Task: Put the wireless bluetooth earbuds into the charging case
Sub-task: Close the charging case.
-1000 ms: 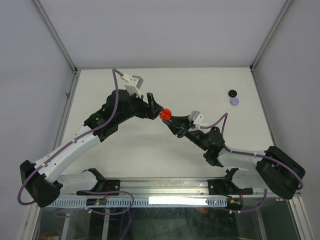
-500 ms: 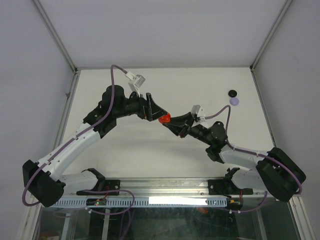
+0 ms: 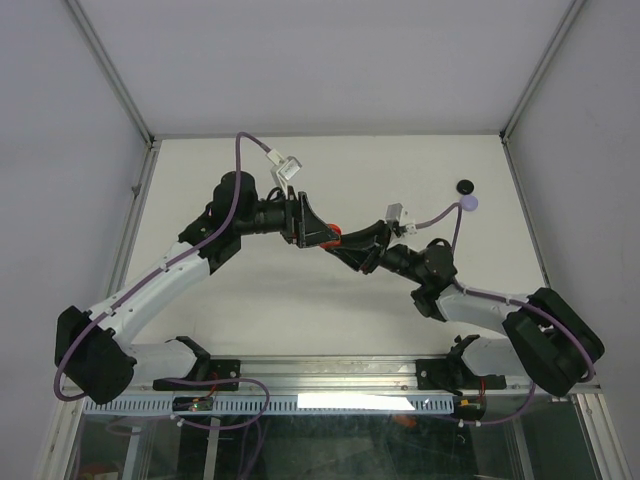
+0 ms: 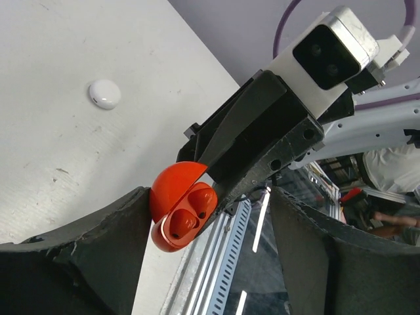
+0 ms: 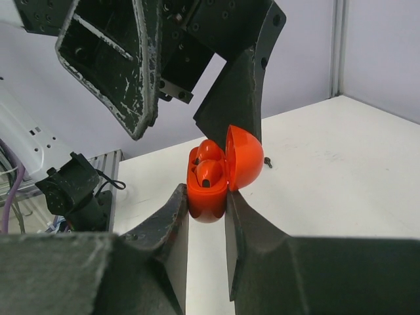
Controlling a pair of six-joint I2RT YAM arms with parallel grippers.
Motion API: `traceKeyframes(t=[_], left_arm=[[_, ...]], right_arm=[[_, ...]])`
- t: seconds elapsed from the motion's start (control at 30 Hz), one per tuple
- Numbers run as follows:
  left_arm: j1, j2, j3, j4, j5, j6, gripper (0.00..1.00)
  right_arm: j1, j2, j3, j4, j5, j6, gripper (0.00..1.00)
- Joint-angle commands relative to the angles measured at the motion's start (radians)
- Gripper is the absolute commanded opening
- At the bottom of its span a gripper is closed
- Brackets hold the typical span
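The red charging case (image 5: pixel 209 187) is held in the air above the table (image 3: pixel 400 160), its lower half clenched between the 2 fingers of the right gripper (image 5: pixel 207 213). Its lid (image 5: pixel 243 157) is swung open. The left gripper (image 4: pixel 211 193) faces the case with its fingers spread wide and grasping nothing. In the right wrist view 1 of its fingers sits right behind the lid, and whether it touches cannot be told. Inside the case, 2 red earbuds (image 5: pixel 210 172) appear to lie in their 2 wells, each with a small dark spot. Going by that, the insertion for this case looks done or nearly done, though how fully they are seated is too small to judge. What seems left is pressing the lid shut and setting the case down. A black disc (image 3: pixel 465 186) and a lavender disc (image 3: pixel 468 203) lie side by side on the table, well apart from the case, to its right and farther from the arm bases. A white disc (image 4: pixel 104 94) lies on the table beyond the case in the left wrist view. Whether these 3 are further cases needing work cannot be told.
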Motion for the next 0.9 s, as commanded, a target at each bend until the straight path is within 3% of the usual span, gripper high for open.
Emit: traceKeyframes(t=[0.0,0.2,0.53,0.63,0.87], left_arm=[[0.008,-0.014,-0.011,0.132,0.104,-0.048,0.71],[0.008,-0.031,-0.016,0.165,0.123,-0.045,0.67],[0.011,-0.092,-0.034,0.154,0.057,0.017,0.69],[0.020,-0.114,-0.011,0.046,-0.053,0.067,0.72],[0.027,-0.183,0.039,-0.209,-0.488,0.197,0.87]], right_arm=[[-0.013,0.019,0.047,0.090,-0.050,0.059,0.00],[-0.027,0.036,0.040,0.084,-0.079,0.092,0.00],[-0.040,0.021,0.038,-0.053,-0.129,0.105,0.00],[-0.063,-0.017,0.033,-0.158,-0.101,0.104,0.00],[-0.130,-0.151,0.032,-0.598,0.033,0.095,0.00]])
